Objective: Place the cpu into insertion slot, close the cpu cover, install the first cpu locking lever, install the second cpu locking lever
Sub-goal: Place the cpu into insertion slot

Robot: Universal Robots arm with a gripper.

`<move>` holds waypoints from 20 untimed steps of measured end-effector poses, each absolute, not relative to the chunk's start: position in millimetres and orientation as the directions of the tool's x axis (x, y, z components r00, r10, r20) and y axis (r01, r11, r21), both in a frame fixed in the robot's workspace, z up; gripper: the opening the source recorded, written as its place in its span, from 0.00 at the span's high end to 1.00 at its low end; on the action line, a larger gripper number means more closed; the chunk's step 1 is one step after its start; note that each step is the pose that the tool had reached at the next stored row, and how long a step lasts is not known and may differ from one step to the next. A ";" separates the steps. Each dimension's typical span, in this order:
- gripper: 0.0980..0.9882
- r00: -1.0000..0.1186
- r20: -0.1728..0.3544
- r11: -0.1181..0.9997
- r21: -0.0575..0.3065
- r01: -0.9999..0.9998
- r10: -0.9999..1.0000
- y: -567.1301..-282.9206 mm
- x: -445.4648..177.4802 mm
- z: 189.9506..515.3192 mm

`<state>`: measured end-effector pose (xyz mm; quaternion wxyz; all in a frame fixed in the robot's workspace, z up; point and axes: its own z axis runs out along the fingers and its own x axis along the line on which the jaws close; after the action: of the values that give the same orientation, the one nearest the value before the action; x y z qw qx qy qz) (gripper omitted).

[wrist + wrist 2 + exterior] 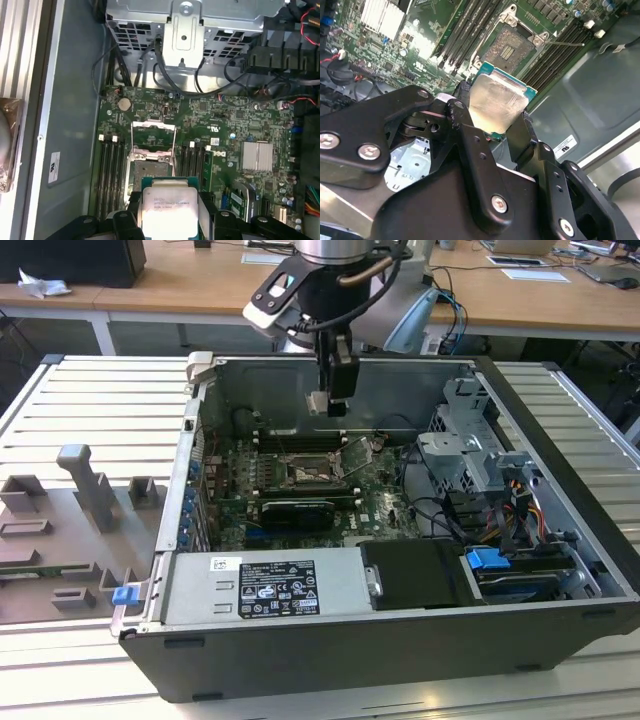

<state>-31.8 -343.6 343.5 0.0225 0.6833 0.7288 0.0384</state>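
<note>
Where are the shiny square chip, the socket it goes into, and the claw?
cpu (497, 102), second wrist view, middle of its silvery top.
insertion slot (510, 47), second wrist view, dark middle of the socket.
claw (329, 403), exterior view, midway between its fingertips.

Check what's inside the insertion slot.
Second wrist view: the insertion slot shows bare contacts, nothing seated; the fingers hold the cpu. In the first wrist view the cpu covers the slot's near edge.
</note>
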 end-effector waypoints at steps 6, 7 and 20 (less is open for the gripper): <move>0.51 0.020 0.020 -0.021 0.087 0.996 1.000 -343.6 -31.8 338.5; 0.51 0.029 0.020 -0.030 0.087 0.996 0.999 -343.6 -31.8 337.9; 0.51 0.170 0.019 -0.171 0.087 0.981 0.985 -343.6 -31.8 330.6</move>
<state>-31.8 -343.6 330.6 0.0270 0.7643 0.6433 0.0354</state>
